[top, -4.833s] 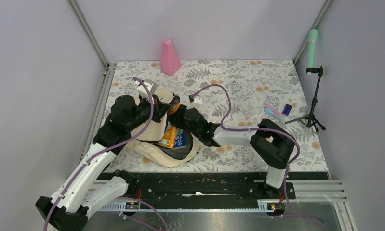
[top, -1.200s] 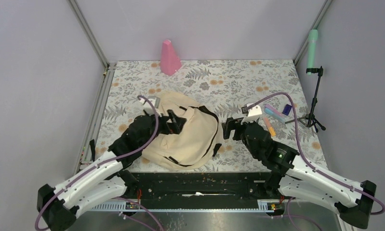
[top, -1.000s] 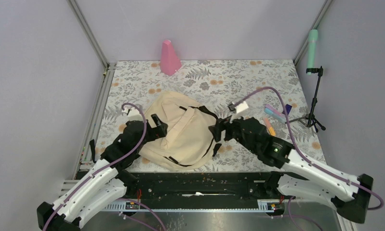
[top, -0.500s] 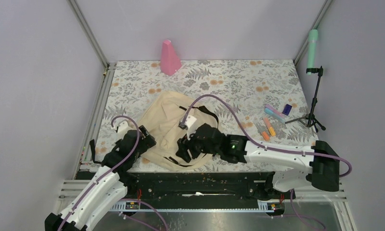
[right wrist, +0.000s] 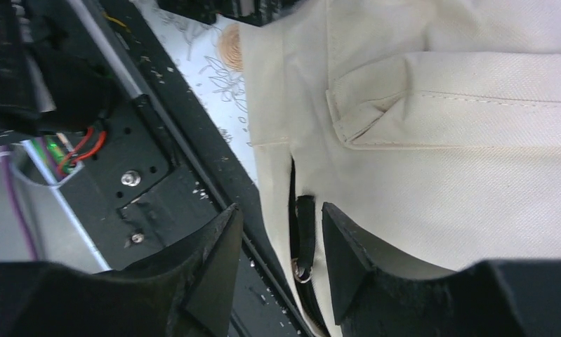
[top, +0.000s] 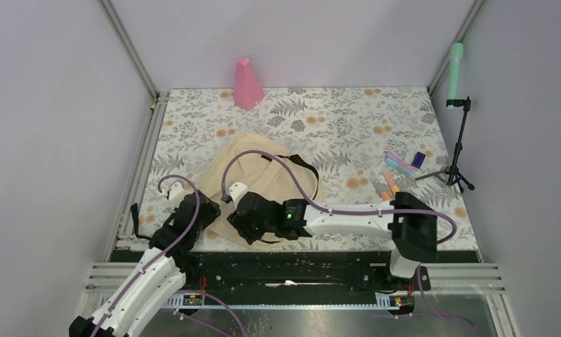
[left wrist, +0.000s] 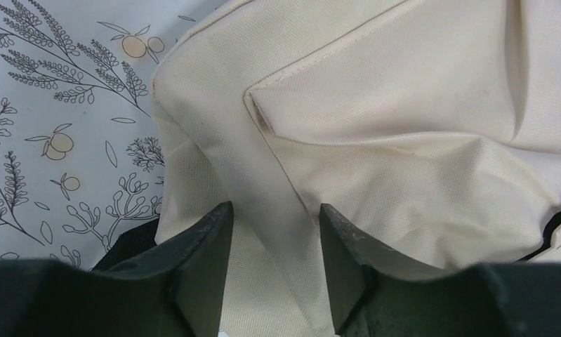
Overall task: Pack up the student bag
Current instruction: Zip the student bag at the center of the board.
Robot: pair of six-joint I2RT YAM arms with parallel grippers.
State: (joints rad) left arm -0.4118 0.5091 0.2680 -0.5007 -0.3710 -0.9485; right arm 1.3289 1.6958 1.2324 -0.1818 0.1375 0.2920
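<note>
The student bag (top: pixel 253 177), beige with black straps, lies flat on the near-left part of the table. My left gripper (top: pixel 207 210) is at its left edge; in the left wrist view it (left wrist: pixel 274 210) is open, with the bag's fabric (left wrist: pixel 404 105) just beyond the jaws. My right gripper (top: pixel 242 226) is at the bag's near-left corner. In the right wrist view it (right wrist: pixel 281 210) is open, with the black zipper pull (right wrist: pixel 304 232) and its metal ring between the fingers. The bag (right wrist: pixel 474 175) fills the right half of that view.
A pink cone (top: pixel 248 84) stands at the back. Several markers (top: pixel 397 172) and a small dark block (top: pixel 418 159) lie at the right, beside a tripod (top: pixel 460 144) with a green handle. The black base rail (right wrist: pixel 158 210) runs right next to the bag's near edge.
The bag, held open with books showing earlier, now lies flat. My right arm swept left across it to its near-left corner. My left arm drew back to the bag's left edge.
</note>
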